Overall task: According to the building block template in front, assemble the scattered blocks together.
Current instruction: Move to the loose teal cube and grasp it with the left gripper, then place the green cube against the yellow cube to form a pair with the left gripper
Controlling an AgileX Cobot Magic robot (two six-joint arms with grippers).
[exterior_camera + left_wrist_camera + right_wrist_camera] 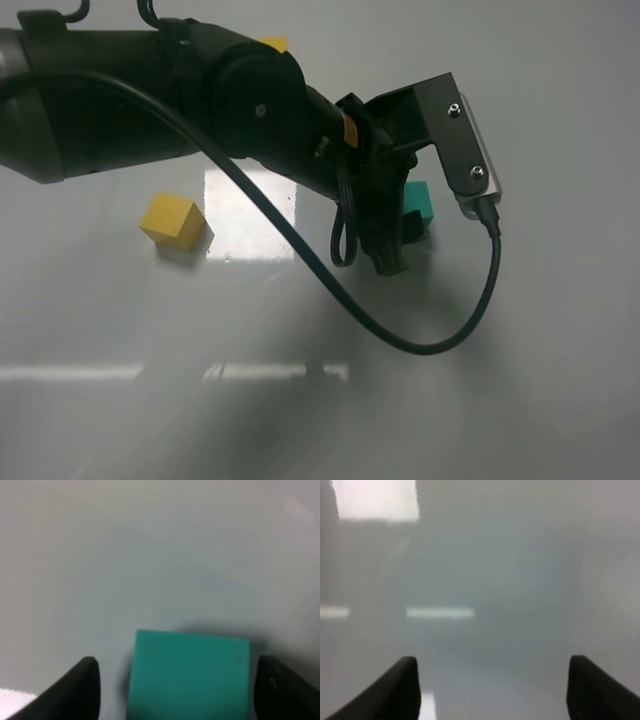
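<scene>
The teal cube (418, 205) sits on the grey table right of centre. My left gripper (398, 238) has reached across to it. In the left wrist view the gripper (177, 662) is open, and the teal cube (190, 677) lies between its two fingers with a gap on each side. The yellow cube (172, 220) stands alone at the left. A yellow corner (272, 44) of the template bar shows at the back behind the left arm; its teal half is hidden. My right gripper (492, 662) is open and empty over bare table.
The left arm and its black cable (420, 345) span the upper middle of the exterior high view. A bright light reflection (250, 215) lies on the table between the two cubes. Bare grey table (320, 420) fills the front.
</scene>
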